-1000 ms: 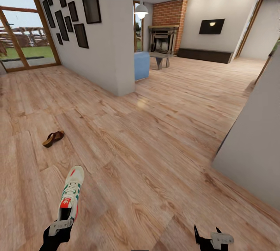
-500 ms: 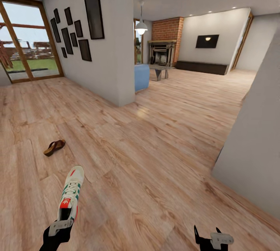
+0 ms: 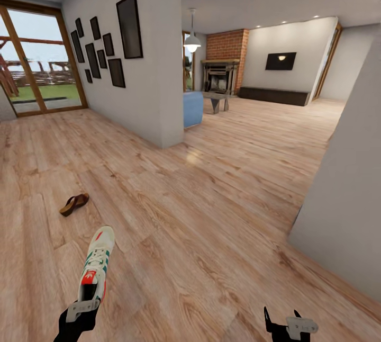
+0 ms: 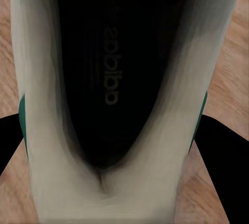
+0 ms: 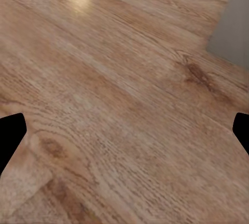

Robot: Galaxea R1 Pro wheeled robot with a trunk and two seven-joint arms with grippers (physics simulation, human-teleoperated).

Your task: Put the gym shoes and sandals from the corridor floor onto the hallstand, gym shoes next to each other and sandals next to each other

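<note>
My left gripper (image 3: 81, 311) is shut on the heel of a white gym shoe (image 3: 96, 266) with green stripes and red-orange patches, and the shoe's toe points away from me. The left wrist view looks into that gym shoe's dark opening (image 4: 111, 78), with black fingers (image 4: 217, 143) on either side of it. A single brown sandal (image 3: 74, 204) lies on the wood plank corridor floor (image 3: 201, 225), ahead of the shoe and to the left. Low on the right, my right gripper (image 3: 283, 326) stands open and holds nothing; its view takes in bare floor (image 5: 119, 109). The hallstand, the second gym shoe and the second sandal are out of view.
A plain grey wall panel (image 3: 349, 183) stands close on the right. A white wall (image 3: 151, 77) hung with dark frames juts out ahead on the left, and a blue seat (image 3: 192, 109) sits behind its corner. A glass door (image 3: 39, 61) is at the far left. A brick fireplace (image 3: 222, 66) is far ahead.
The whole head view has shifted, so the camera has moved: sandal and walls sit lower in the picture. Both grippers and the held shoe keep their places in it.
</note>
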